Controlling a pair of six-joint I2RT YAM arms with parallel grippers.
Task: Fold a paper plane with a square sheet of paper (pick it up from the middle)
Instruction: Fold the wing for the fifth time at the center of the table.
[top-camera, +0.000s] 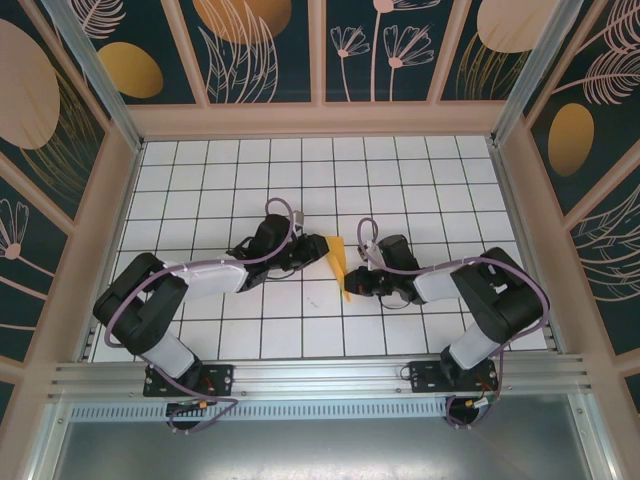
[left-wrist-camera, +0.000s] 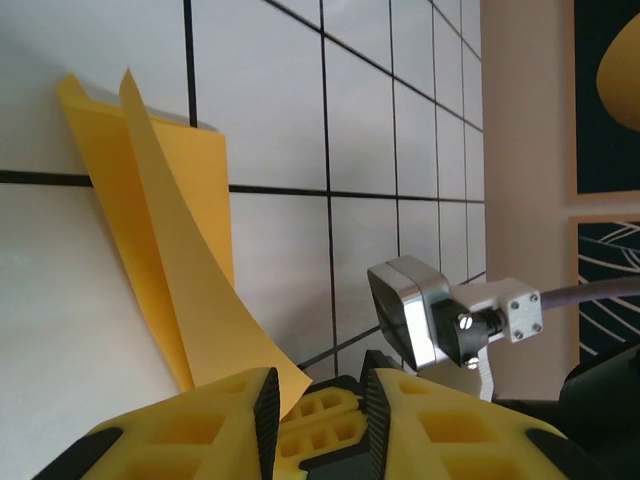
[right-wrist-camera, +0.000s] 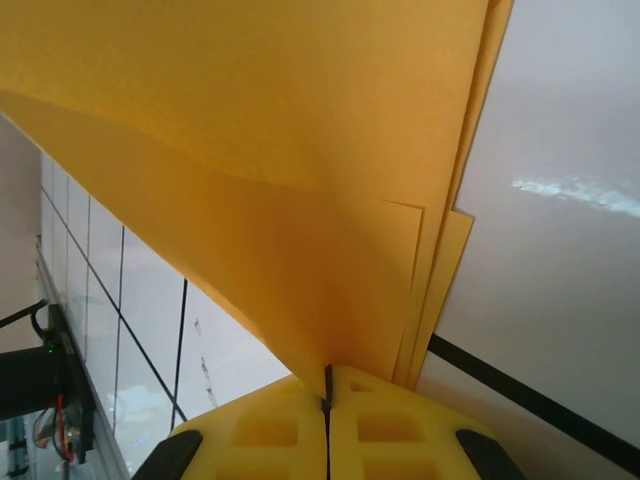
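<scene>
Currently both arms reach inward over the white grid table (top-camera: 200, 200), and the grippers meet near its middle.

Item 1, the sheet of paper (top-camera: 338, 262): orange-yellow, already partly folded, several layers. From above it reads as a narrow strip between the two grippers, apparently raised off the tiles rather than lying flat. In the L wrist view the sheet of paper (left-wrist-camera: 170, 250) shows two pointed upper corners and an overlapping flap. In the R wrist view the sheet of paper (right-wrist-camera: 300, 150) shows at least three stacked edges on its right side.

Item 2, right gripper (top-camera: 352, 285): at the near end of the strip. R wrist view shows the right gripper (right-wrist-camera: 327, 400) w/ its yellow fingers (right-wrist-camera: 400, 425) pressed together, pinching the lower point of the folded layers. No gap visible between the jaws.

Item 3, left gripper (top-camera: 312, 248): at the far end of the strip, on its left side. L wrist view shows the left gripper (left-wrist-camera: 318, 420) spread, w/ a clear gap between the yellow fingers (left-wrist-camera: 200, 430). The paper's lower corner reaches the inner edge of one pad; actual contact can't be confirmed. Nothing is clamped.

Item 4: a silver-faced block (left-wrist-camera: 415, 315) w/ a cable sits just beyond the L jaws.
</scene>
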